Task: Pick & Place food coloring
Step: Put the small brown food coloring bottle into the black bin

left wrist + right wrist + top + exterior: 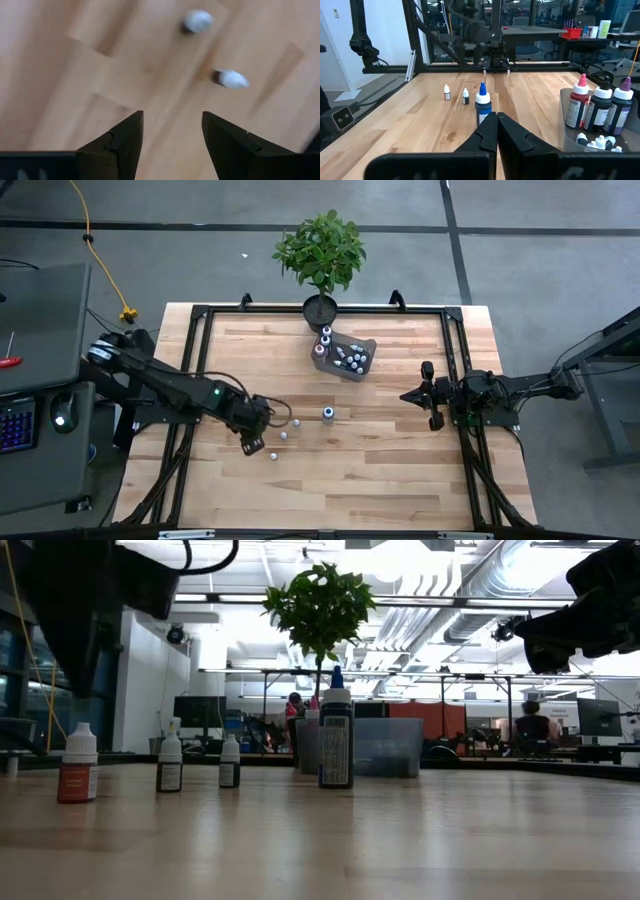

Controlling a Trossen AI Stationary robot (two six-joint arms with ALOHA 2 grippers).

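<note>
High view: left gripper, fingers spread and empty, hovers over three tiny white-capped food coloring bottles. Risk: a finger clips one and tips it, they stand close together. Taller blue-capped bottle stands mid-table, clear plastic bin behind it. Right gripper pressed together, parked at right edge.

wooden table carries loose food coloring bottles, a clear bin, potted plant.
</note>
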